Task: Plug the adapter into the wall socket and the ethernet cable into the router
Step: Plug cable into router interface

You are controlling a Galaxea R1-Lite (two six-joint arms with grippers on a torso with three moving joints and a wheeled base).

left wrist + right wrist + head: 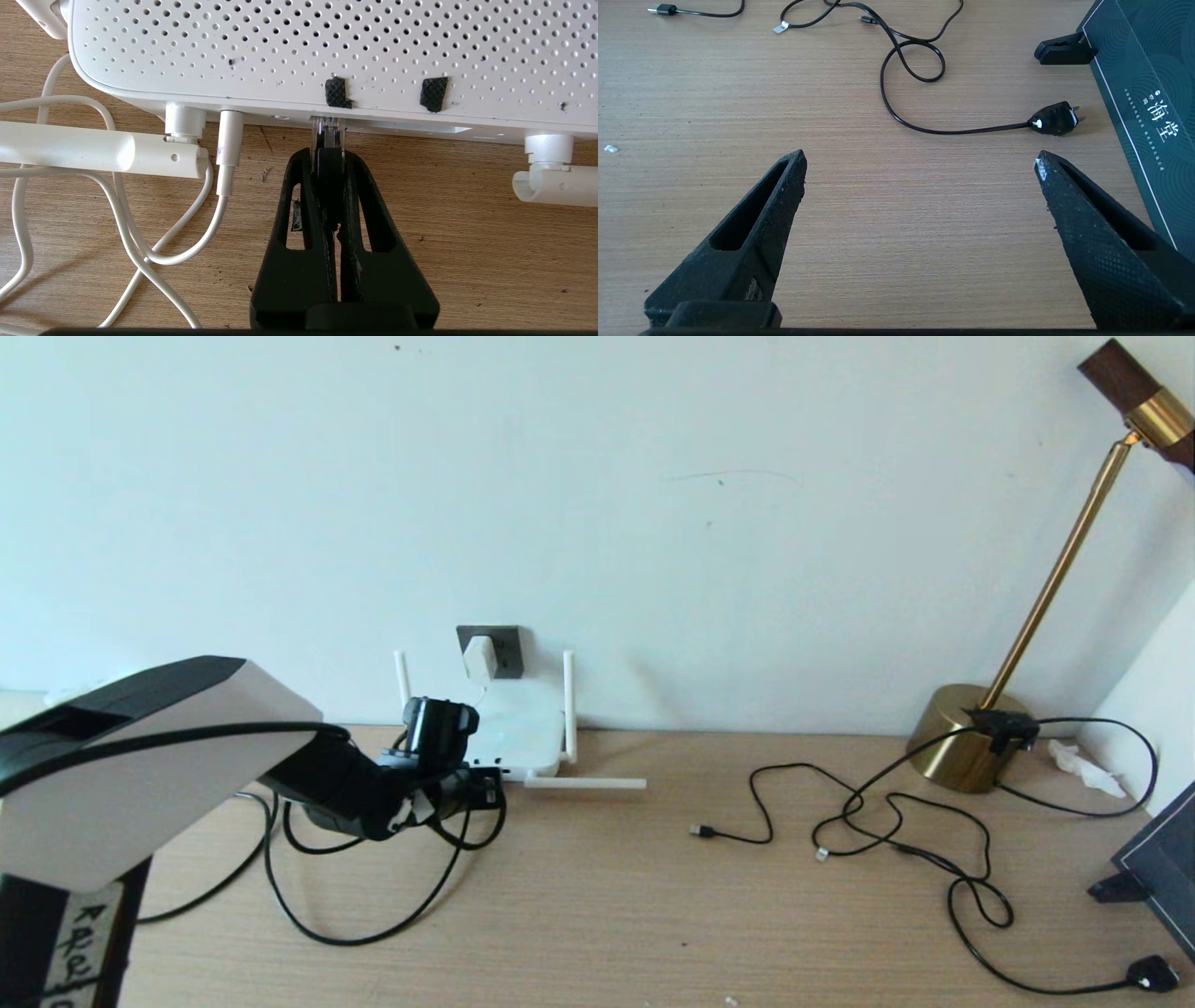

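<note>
The white adapter point(481, 658) sits in the dark grey wall socket point(509, 644), its thin white cord hanging down to the router point(523, 728). My left gripper point(484, 791) is at the router's front, shut on the ethernet cable's connector point(328, 135). The connector's clear tip meets a front port under the router's perforated shell point(327, 46), between the left gripper's point(328, 156) closed fingers. The thick black ethernet cable point(373, 929) loops over the table behind the left arm. My right gripper point(920, 158) hovers open above bare table, out of the head view.
Two antennas are folded out flat at the router's front; two stand upright. A white cord plug point(229, 144) sits in the router beside the connector. Thin black cables point(887, 821), a black plug point(1055, 119), a brass lamp point(971, 742) and a dark box point(1148, 93) fill the right side.
</note>
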